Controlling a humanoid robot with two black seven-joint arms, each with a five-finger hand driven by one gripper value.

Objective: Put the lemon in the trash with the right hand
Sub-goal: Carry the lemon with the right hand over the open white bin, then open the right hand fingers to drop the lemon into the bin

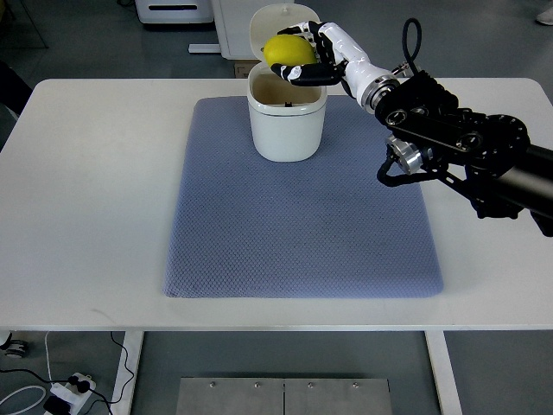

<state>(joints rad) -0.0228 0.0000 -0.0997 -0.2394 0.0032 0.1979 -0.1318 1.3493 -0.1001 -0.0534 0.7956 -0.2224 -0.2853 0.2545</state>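
Observation:
A yellow lemon (288,51) is held in my right hand (309,55), whose white and black fingers curl around it. The hand hovers just above the open mouth of a small white trash bin (287,123). The bin stands at the far middle of a blue-grey mat (302,216), and its lid (268,21) is tipped up behind the lemon. My right arm (458,138) reaches in from the right edge across the mat's far right corner. The left arm is out of view.
The mat lies on a white table (86,190). White furniture (173,10) stands on the floor beyond the far edge. A power strip and cables (65,393) lie on the floor below the near left corner.

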